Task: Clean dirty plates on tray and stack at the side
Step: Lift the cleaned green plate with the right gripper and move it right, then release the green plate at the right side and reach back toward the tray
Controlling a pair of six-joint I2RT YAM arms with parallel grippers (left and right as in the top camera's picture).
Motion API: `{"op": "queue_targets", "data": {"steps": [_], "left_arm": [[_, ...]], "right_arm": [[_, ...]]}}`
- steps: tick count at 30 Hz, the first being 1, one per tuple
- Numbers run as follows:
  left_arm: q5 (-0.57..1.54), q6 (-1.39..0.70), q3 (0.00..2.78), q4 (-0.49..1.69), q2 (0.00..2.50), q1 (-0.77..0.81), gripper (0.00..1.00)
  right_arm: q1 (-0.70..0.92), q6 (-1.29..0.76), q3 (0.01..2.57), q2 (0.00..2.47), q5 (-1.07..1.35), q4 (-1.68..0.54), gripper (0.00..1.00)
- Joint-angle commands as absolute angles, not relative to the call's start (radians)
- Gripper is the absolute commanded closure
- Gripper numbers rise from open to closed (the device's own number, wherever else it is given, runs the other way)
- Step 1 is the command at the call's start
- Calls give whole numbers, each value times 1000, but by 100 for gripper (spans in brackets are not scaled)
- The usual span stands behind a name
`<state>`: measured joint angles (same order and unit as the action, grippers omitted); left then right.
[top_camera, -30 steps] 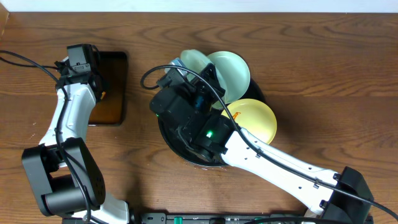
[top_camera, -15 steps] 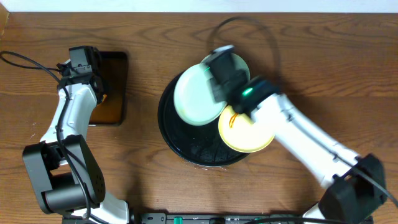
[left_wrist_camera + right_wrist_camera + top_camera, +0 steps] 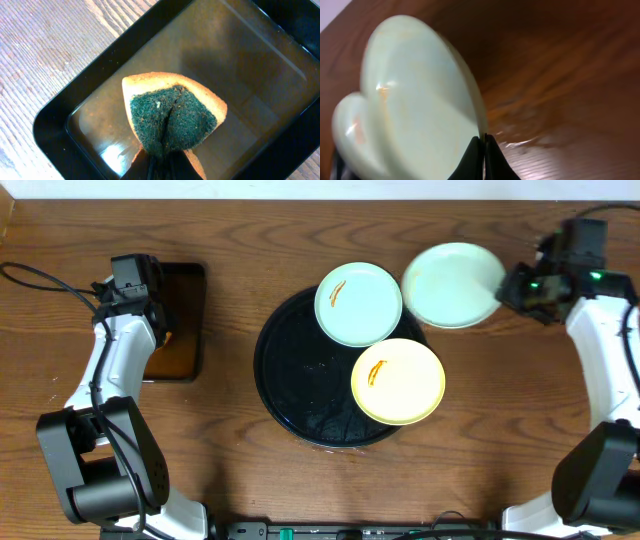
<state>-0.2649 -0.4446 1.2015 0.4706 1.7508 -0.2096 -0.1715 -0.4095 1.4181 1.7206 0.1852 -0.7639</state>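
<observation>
The round black tray (image 3: 290, 370) holds a mint-green plate (image 3: 358, 304) with an orange smear at its back right and a yellow plate (image 3: 398, 380) with an orange smear at its front right. My right gripper (image 3: 507, 288) is shut on the rim of a second mint-green plate (image 3: 452, 284), held to the right of the tray; in the right wrist view the plate (image 3: 420, 100) fills the left side and my fingers (image 3: 482, 145) pinch its edge. My left gripper (image 3: 162, 162) is shut on a green-and-tan sponge (image 3: 172, 117) over the rectangular tray.
A small rectangular black tray (image 3: 178, 320) with brownish liquid (image 3: 235, 90) lies at the left on the wooden table (image 3: 500, 430). The left arm (image 3: 110, 370) stretches along the table's left side, the right arm (image 3: 605, 370) along the right edge.
My right arm has swung from over the round tray to the far right, carrying the mint-green plate off the tray. The left arm has not moved.
</observation>
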Motion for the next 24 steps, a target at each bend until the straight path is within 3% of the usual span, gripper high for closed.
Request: {"op": "queue_targets", "data": {"steps": [1,7,10,18,21,24], "left_arm": [[-278,-439,1194,473,1761,-213,92],[-278,-439,1194,477,1761,-213,92],[-278,-439,1194,476,1761,-213,92],[-273,-439,1194,484,1760,-213,92],[-270,-439,1194,483,1760,-213,91],[-233,-442,1194,505,1760,-212,92]], "right_arm": [[-224,-404,1345,1708,53,-706,99],[-279,-415,1265,1710,26,-591,98],[-286,-421,1261,1710,104,-589,81],[-200,-284,1302,1709,684,-618,44],[-73,-252,1355,1709,623,-702,25],[83,-319,1381,1709,499,-705,19]]}}
